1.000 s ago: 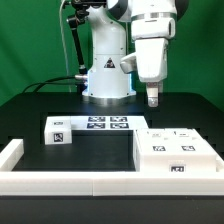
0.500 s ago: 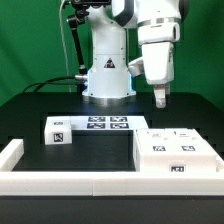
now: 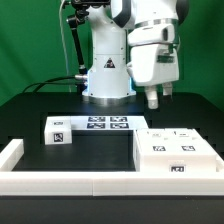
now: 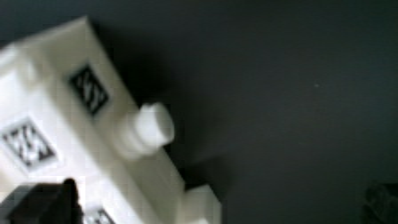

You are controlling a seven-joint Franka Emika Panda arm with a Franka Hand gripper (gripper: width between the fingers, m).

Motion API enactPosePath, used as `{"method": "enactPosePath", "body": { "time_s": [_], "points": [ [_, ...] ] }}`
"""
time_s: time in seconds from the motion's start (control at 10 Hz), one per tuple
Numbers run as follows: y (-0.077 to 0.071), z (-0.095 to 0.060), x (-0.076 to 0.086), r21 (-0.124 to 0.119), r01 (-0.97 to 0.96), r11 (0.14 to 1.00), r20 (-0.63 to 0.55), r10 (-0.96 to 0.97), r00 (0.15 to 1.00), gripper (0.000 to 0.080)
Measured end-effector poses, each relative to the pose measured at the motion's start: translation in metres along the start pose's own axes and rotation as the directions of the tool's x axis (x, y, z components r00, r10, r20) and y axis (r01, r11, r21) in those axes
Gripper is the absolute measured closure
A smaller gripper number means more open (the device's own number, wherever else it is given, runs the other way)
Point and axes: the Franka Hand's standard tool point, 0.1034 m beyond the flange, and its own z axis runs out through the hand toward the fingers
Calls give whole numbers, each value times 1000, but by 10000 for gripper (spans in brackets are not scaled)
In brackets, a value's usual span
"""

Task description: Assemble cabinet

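The cabinet (image 3: 176,151), a large white box of flat panels with square tags on top, lies on the black table at the exterior view's right. My gripper (image 3: 152,99) hangs in the air above and just behind its far left corner, touching nothing. In the wrist view the cabinet (image 4: 71,100) fills one side, with tags and a round white peg (image 4: 151,122) sticking out. One dark fingertip (image 4: 43,205) shows over it, the other only faintly at the far edge. The gripper (image 4: 214,208) is open and empty.
A small white tagged block (image 3: 58,131) lies at the exterior view's left, beside the marker board (image 3: 106,124). A low white border rail (image 3: 60,182) runs along the front and left edges. The robot base (image 3: 106,75) stands at the back.
The hand swung slightly to the exterior view's right, then back left, and its wrist turned. The height is about the same. The cabinet and the small block have not moved.
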Motion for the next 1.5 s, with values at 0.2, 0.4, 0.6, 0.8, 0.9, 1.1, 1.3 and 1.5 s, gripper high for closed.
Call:
{"method": "enactPosePath", "body": {
  "time_s": [0.2, 0.4, 0.6, 0.8, 0.9, 1.1, 1.3, 1.5],
  "points": [
    [-3, 5, -1, 14, -199, 980, 1, 199, 980, 2],
    [-3, 5, -1, 17, -326, 945, 2, 326, 945, 2],
    [-3, 7, -2, 21, -407, 913, 4, 407, 914, 2],
    [-3, 21, -5, 28, -575, 818, 14, 575, 818, 2],
    [1, 26, 0, 23, -595, 803, -5, 596, 803, 2],
    [7, 38, 0, 21, -603, 797, -32, 604, 797, 2],
    [10, 64, -2, 34, -582, 812, -32, 583, 812, 2],
    [11, 65, -2, 35, -580, 814, -33, 581, 813, 2]
  ]
}}
